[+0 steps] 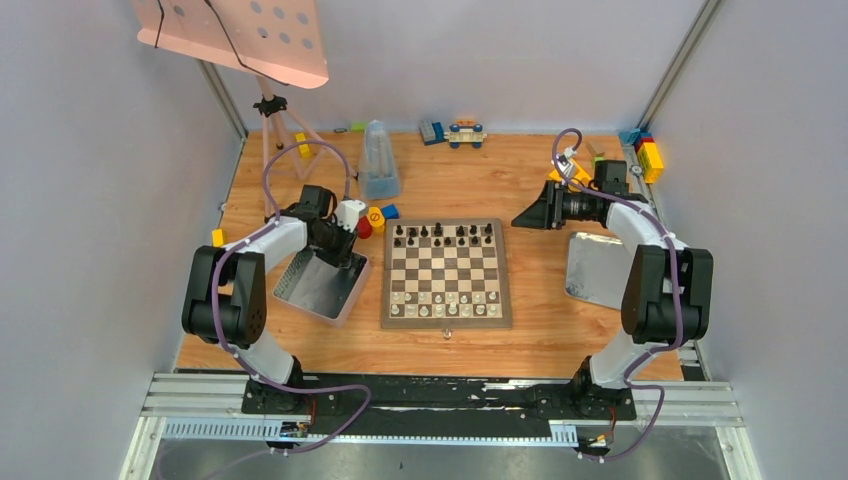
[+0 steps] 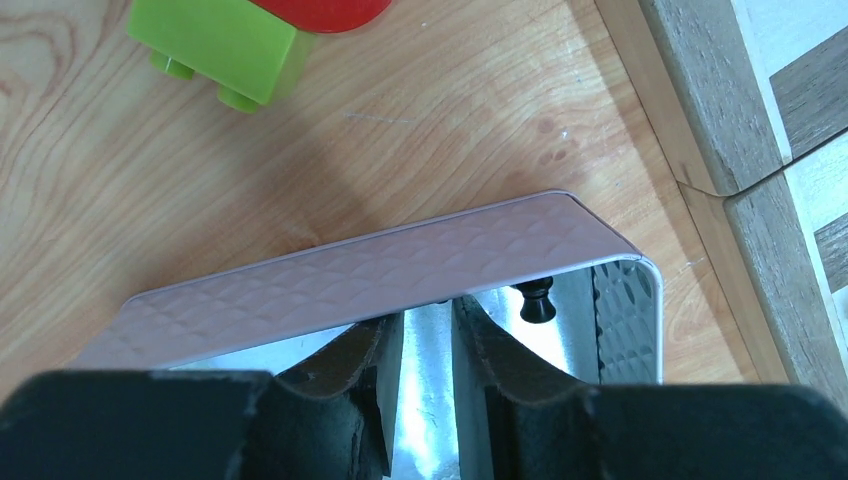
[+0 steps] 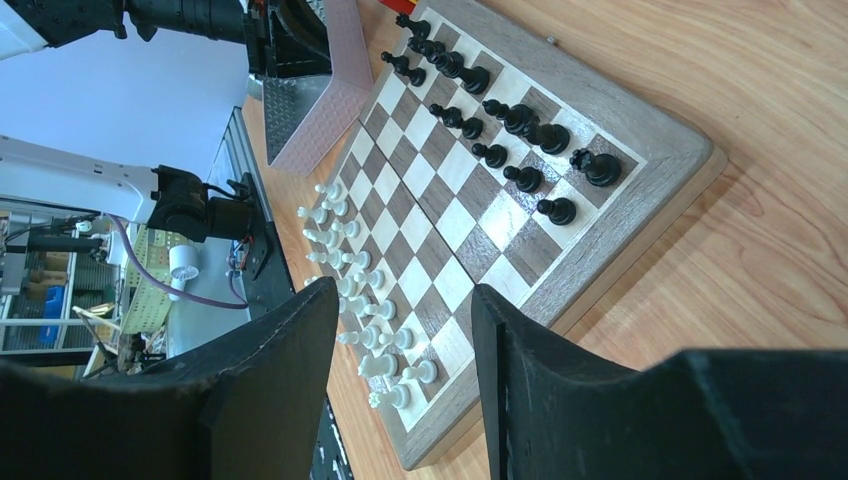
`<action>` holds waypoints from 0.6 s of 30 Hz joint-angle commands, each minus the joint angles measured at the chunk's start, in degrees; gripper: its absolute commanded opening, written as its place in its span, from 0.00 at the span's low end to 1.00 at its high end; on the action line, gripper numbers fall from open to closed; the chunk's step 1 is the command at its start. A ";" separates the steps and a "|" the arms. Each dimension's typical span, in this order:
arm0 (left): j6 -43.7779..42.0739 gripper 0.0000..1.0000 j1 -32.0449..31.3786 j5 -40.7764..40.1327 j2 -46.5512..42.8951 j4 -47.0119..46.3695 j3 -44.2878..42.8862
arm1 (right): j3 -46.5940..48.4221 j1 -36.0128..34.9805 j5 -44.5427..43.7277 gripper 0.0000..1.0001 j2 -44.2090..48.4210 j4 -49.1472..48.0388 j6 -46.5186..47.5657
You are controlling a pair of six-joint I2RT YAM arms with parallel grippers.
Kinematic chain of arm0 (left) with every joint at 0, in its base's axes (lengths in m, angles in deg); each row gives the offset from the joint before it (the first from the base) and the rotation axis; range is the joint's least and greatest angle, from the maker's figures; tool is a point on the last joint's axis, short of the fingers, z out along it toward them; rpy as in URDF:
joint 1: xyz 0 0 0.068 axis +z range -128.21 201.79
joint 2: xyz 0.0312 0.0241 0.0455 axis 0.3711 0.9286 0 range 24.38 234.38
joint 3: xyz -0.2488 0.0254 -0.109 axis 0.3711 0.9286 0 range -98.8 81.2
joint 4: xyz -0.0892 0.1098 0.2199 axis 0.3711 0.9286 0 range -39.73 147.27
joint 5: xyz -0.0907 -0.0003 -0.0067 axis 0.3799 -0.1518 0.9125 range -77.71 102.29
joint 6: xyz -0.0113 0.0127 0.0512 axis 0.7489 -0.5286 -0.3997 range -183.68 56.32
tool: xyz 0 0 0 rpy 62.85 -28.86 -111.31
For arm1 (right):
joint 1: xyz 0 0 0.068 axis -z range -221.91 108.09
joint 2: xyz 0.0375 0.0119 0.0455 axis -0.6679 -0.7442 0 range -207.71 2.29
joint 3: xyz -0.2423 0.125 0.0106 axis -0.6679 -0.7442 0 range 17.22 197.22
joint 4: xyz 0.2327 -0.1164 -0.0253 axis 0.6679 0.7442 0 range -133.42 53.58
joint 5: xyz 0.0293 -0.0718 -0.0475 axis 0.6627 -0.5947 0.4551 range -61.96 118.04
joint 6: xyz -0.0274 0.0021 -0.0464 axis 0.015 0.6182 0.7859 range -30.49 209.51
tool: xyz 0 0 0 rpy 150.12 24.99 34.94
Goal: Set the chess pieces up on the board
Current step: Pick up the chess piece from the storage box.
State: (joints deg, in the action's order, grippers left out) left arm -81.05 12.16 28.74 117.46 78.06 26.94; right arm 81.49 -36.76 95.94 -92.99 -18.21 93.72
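- My left pincer (image 2: 425, 335): the fingers (image 2: 365, 375) stand a narrow gap apart. Bare tray metal and the dark tip of a black chess piece show between them, and they grip nothing.
- Position of the left pincer (image 1: 345, 250): lowered over the left tray (image 2: 350, 280), at the tray's corner nearest the board.
- Left tray (image 1: 318, 288): pink quilted outer wall with a shiny metal floor. It lies on the table (image 1: 540, 180) just left of the board.
- Black chess piece (image 2: 535, 300): another small figurine on the tray floor in the corner, just beside my right-hand finger and outside the gap. I cannot tell whether it touches the finger.
- My right pincer (image 3: 400, 300): the fingers are spread well apart and hold nothing.
- Position of the right pincer (image 1: 522, 217): off the board's far right corner, pointing left toward it.
- The board (image 1: 470, 322): a checkered wooden square with a brown border, lying flat on the middle of the table between my two arms.
- Black pieces (image 1: 445, 236): ranked on the two far rows of the board. The right wrist view shows them as dark figurines (image 3: 520, 120) along the upper edge.
- White pieces (image 1: 445, 303): ranked on the two near rows (image 3: 385, 365), on my bases' side.
- Right tray (image 1: 590, 270): grey metal, right of the board and partly under my right arm.
- Green block (image 2: 220, 45) and a red piece (image 2: 320, 10): on the table beyond the left tray.
- Red, yellow and blue blocks (image 1: 376, 218): clustered near the board's far left corner.
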 commanded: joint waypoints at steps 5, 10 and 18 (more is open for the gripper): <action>1.28 0.31 -0.13 2.54 -0.85 -4.92 1.79 | 2.42 -0.40 0.75 0.52 -0.56 0.37 2.21; 1.91 0.29 -0.13 2.48 -2.37 -7.72 3.79 | 2.52 -0.49 0.61 0.52 -0.75 0.62 2.45; 2.53 0.20 -0.13 2.47 -0.84 -9.00 3.99 | 2.61 -0.49 0.57 0.52 -0.87 0.88 2.56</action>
State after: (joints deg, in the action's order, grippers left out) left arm -79.71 12.16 30.22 116.34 71.53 30.35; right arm 81.92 -36.91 95.90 -93.30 -17.07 94.22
